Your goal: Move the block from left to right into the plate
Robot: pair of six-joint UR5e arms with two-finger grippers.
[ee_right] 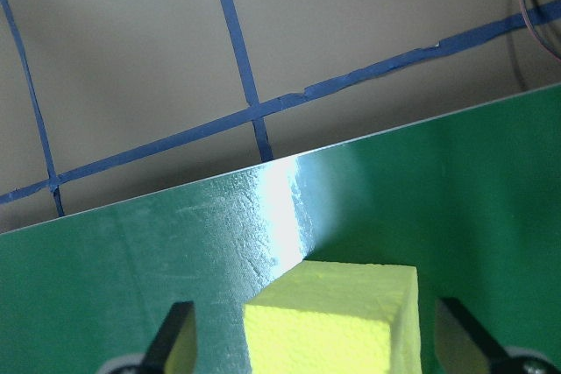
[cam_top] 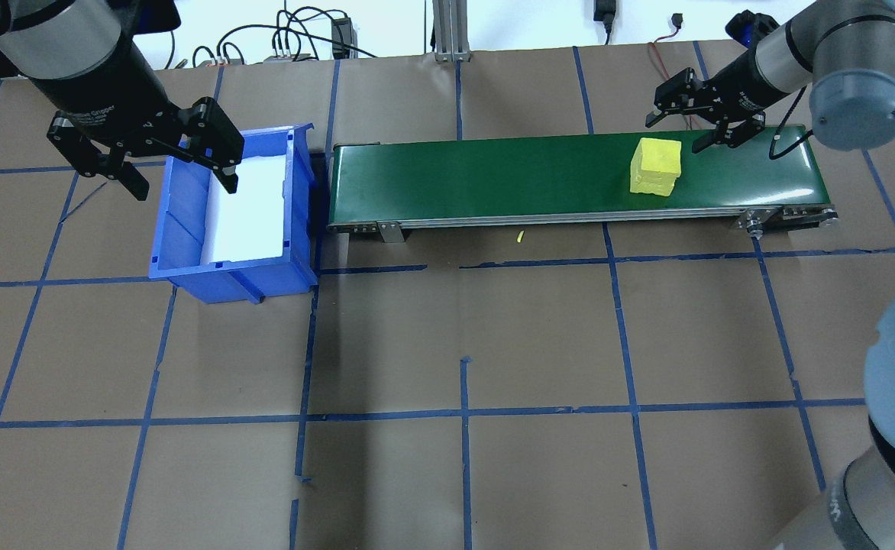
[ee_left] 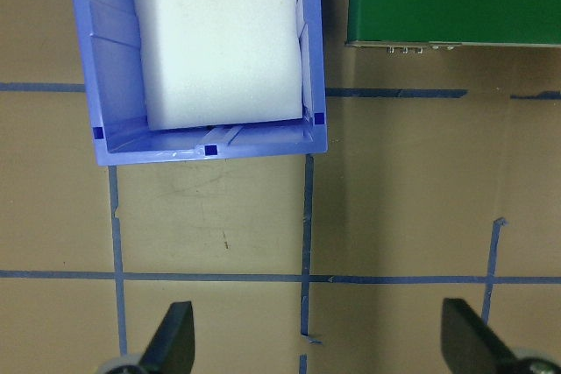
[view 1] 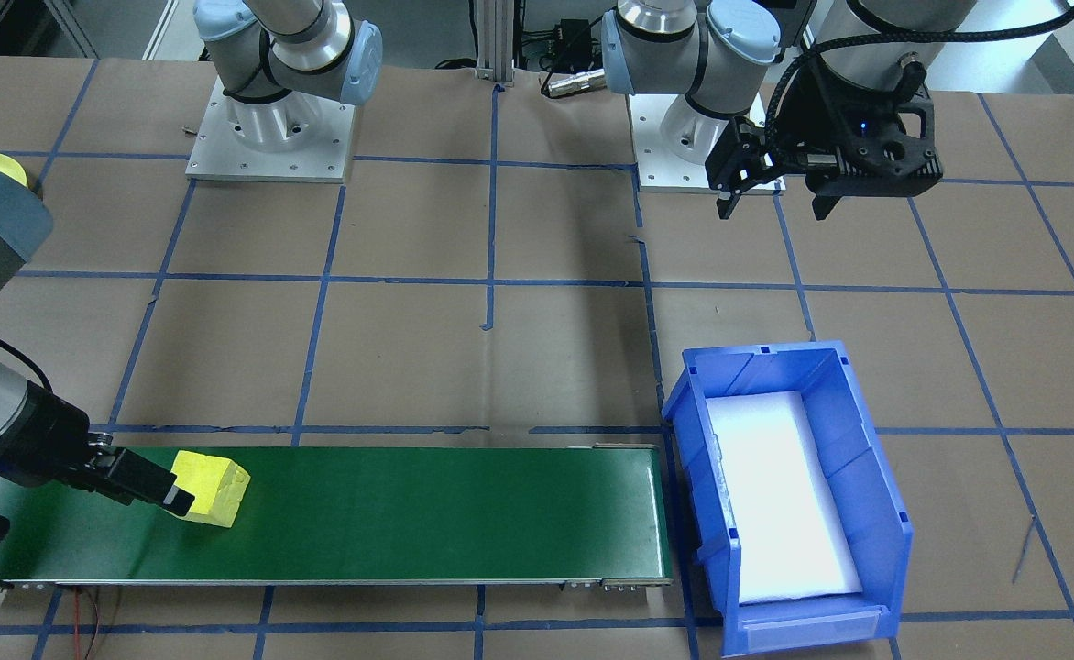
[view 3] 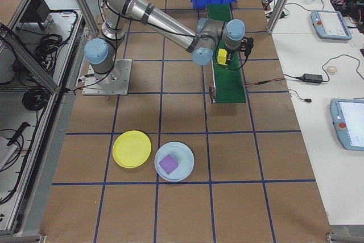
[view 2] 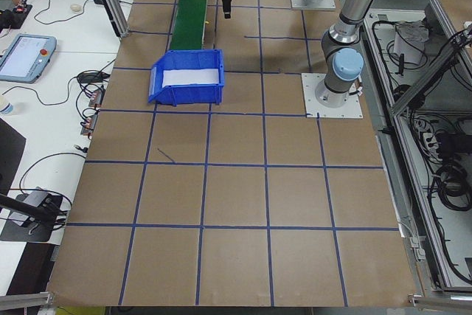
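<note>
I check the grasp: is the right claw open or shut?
Open: in the wrist view the right claw has its fingers apart beside the yellow block.

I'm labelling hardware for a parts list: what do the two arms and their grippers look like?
Both arms are silver tubes with pale blue-grey joint caps. The left gripper and right gripper are black, two-fingered; the left's black wrist bears white lettering, and a braided black cable runs to it.

The scene was evenly and brightly lit from above, soft shadows being cast, while a glare streak was seen on the green belt (ee_right: pixel 280 208) and the white foam (view 1: pixel 780 495) in the bin was overexposed.
</note>
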